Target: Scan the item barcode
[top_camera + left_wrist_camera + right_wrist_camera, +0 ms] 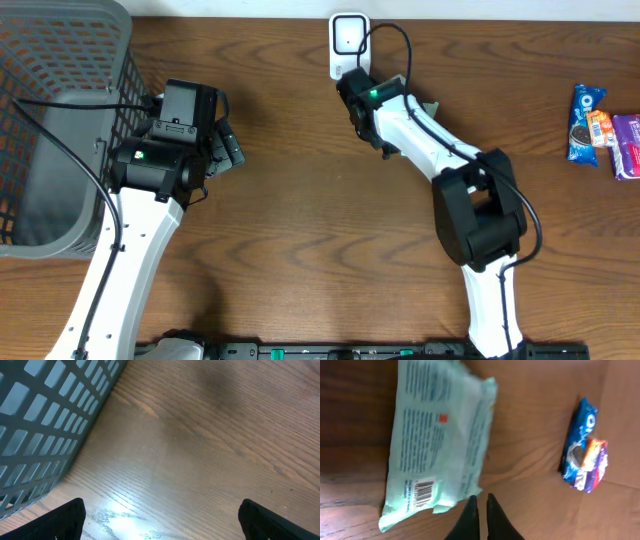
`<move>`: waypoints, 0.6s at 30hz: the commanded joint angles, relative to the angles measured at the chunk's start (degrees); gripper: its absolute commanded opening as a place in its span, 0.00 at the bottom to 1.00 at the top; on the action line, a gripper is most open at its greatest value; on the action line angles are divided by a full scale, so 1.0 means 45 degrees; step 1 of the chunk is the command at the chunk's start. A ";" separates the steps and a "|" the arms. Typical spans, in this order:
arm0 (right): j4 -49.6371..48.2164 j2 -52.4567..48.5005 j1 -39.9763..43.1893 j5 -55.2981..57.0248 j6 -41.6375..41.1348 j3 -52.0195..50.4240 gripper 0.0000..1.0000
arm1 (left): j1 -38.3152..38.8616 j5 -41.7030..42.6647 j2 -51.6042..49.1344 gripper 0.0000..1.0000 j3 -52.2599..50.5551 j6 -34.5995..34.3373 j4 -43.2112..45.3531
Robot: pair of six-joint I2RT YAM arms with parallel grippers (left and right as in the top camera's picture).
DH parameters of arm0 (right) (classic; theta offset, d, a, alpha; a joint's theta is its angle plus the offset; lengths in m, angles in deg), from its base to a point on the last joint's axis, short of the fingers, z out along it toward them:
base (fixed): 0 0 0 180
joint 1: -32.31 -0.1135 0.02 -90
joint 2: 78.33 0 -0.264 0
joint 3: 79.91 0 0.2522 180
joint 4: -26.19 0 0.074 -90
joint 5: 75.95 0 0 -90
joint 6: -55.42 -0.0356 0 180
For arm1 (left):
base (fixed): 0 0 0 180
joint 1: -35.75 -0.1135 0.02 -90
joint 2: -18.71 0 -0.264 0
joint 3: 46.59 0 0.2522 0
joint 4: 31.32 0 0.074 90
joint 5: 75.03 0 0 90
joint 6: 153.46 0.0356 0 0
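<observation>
Fingertips of right end effector [480, 510] pressed together, apparently pinching lower edge of mint-green packet [440, 435]; barcode [418, 491] shows nr that edge; packet over counter [530, 475], close by scanner [348, 38]; left end effector [160, 522] spread wide, empty; step: grasp made, prob.; next: lift, turn barcode toward scanner.

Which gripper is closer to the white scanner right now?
Right. The right gripper is just in front of the scanner, pinching the green packet; the left gripper hangs open far to its left, beside the basket.
</observation>
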 commanded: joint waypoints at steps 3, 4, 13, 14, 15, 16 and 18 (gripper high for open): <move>-0.0199 0.0044 0.0049 -0.0597 -0.0189 0.0704 0.46 | -0.0044 0.0068 -0.0024 0.98 0.0024 -0.0107 -0.0044; -0.0199 0.0044 0.0029 -0.0597 -0.0112 0.0811 0.50 | -0.0044 0.0068 -0.0024 0.98 0.0024 -0.0107 -0.0044; -0.2147 -0.0413 0.0131 -0.2642 0.0379 0.1103 0.75 | -0.0044 0.0068 -0.0024 0.98 0.0024 -0.0107 -0.0044; -0.2351 -0.0651 0.0199 -0.2633 0.0384 0.1103 0.72 | -0.0044 0.0068 -0.0024 0.98 0.0024 -0.0107 -0.0044; -0.2477 -0.0835 0.0248 -0.2531 0.0379 0.1103 0.71 | -0.0044 0.0068 -0.0024 0.98 0.0024 -0.0107 -0.0044; -0.2555 -0.1001 0.0267 -0.2424 0.0384 0.1098 0.71 | -0.0044 0.0068 -0.0024 0.98 0.0024 -0.0107 -0.0044; -0.2671 -0.1467 0.0277 -0.1554 0.0374 0.1103 0.71 | -0.0044 0.0068 -0.0024 0.98 0.0024 -0.0107 -0.0044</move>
